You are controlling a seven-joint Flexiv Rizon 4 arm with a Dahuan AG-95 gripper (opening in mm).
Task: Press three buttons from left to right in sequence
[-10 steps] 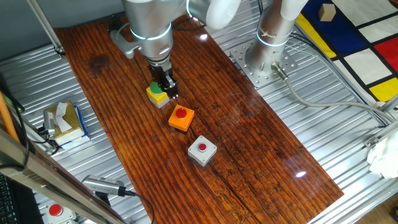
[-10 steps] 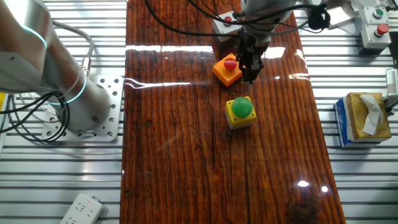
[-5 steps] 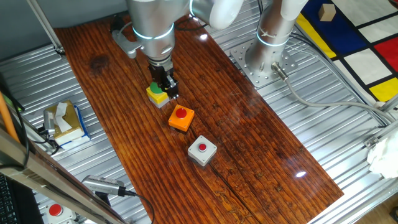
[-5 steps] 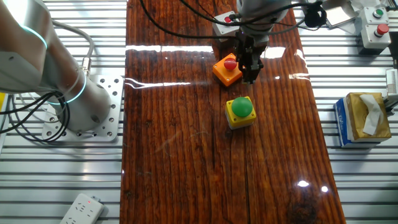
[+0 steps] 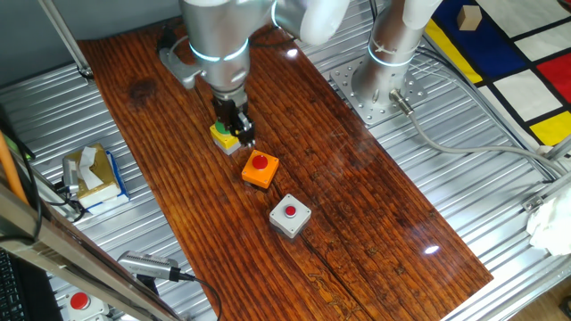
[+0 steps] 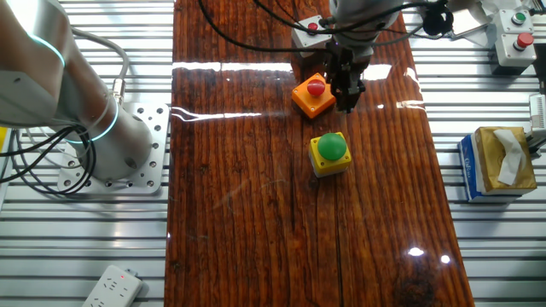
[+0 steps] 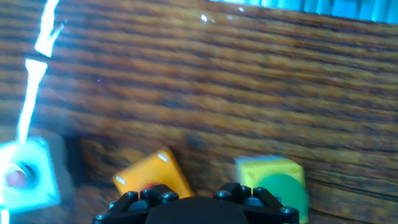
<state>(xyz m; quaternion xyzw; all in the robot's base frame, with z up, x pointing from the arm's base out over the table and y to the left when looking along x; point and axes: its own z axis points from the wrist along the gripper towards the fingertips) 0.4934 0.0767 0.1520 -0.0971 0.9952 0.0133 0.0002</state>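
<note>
Three button boxes sit in a diagonal row on the wooden board (image 5: 357,187). The yellow box with green cap (image 5: 223,136) (image 6: 329,152) (image 7: 277,182) is at the left end of the row in one fixed view. The orange box with red cap (image 5: 260,168) (image 6: 310,94) (image 7: 149,176) is in the middle. The grey box with red cap (image 5: 290,216) (image 6: 307,29) (image 7: 22,177) is at the right end. My gripper (image 5: 240,135) (image 6: 348,104) hangs between the yellow and orange boxes, and partly hides the green cap in one fixed view. No view shows a gap or contact at its fingertips.
A tissue box (image 5: 94,174) (image 6: 499,162) lies off the board on the metal table. The arm's base (image 5: 385,78) (image 6: 111,145) is bolted beside the board. Another button box (image 6: 517,36) stands at a far corner, and a power strip (image 6: 111,286) lies near the table's edge.
The gripper has drifted slightly sideways near the yellow box and covers more of the green cap in one fixed view. The three boxes have not moved.
</note>
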